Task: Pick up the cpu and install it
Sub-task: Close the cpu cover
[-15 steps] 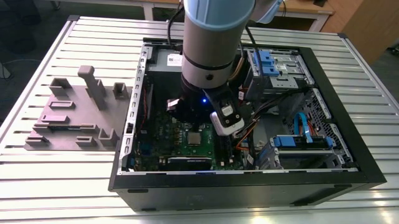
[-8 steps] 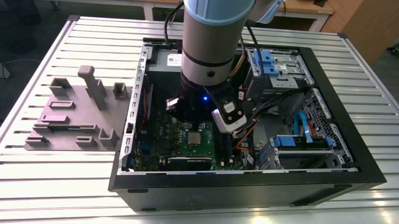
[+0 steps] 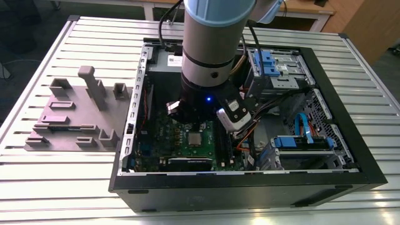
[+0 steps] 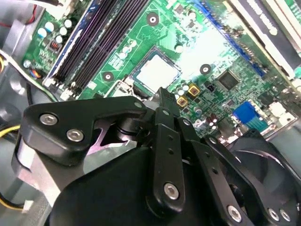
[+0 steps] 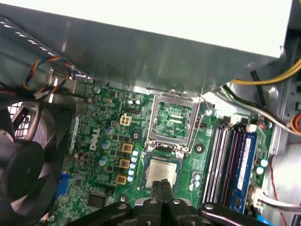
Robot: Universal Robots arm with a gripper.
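Note:
The cpu is a small silver square lying flat in the motherboard socket, in the middle of the open computer case. It shows in both wrist views. The socket's metal frame stands swung open behind it. My gripper hangs just above the cpu, its two black fingers pressed together with nothing between them. In the exterior view most of the gripper shows below the arm's wrist.
The black computer case lies open on a slatted metal table. A grey-mauve tray with upright blocks sits at the exterior view's left. A black fan, memory slots, cables and drive bays crowd around the socket.

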